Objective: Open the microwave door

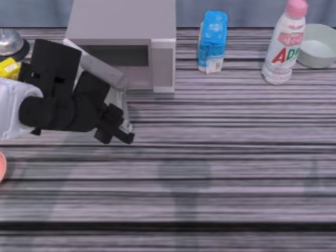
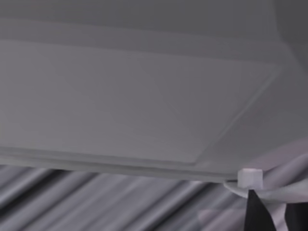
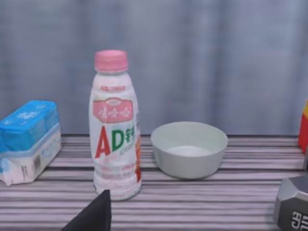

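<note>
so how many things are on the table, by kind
appliances: 1, the microwave with the microwave door swung open
drink containers: 2, the blue and white carton and the pink-capped bottle
bowls: 1, the pale bowl
bells: 1, the metal bell
yellow items: 1, the yellow object, kind unclear
total: at least 8, counting other things partly in view at the edges

Rendered kitchen-like tabletop: striped grey table (image 1: 220, 157) carrying a microwave (image 1: 123, 21), blue milk carton (image 1: 212, 41), pink-capped drink bottle (image 1: 282, 44), pale bowl (image 1: 317, 46), against a plain blue-grey backdrop.
</note>
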You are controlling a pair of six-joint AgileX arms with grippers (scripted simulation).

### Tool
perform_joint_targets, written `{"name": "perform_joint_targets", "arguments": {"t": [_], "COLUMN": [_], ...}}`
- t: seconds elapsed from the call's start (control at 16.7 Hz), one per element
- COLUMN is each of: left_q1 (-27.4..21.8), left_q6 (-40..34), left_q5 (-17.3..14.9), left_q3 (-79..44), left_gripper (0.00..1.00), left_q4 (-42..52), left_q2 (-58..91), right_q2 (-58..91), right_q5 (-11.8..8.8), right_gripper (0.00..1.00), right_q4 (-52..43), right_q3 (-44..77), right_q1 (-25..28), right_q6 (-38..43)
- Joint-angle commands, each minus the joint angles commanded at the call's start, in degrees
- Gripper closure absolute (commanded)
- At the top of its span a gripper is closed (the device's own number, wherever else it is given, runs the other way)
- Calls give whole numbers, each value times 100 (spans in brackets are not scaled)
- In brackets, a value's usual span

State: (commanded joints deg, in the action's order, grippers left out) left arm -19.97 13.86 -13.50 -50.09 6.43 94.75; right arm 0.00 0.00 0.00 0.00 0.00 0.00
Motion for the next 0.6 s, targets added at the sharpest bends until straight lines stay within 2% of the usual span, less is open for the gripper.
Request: {"name": "perform_joint_targets", "arguments": {"t": [0.6], "left_q1": [-40], "left_q6": [-30], "left_q5": [-43], "left_q3": [9], "left_gripper": [100], "left_q4": [4], "left_q2": [1], "right_q2": [0], "right_q5": [0], "right_gripper": [0], "right_q4": [0], "right_q3": [0], "right_q1": [0], "right_q6": [0]}}
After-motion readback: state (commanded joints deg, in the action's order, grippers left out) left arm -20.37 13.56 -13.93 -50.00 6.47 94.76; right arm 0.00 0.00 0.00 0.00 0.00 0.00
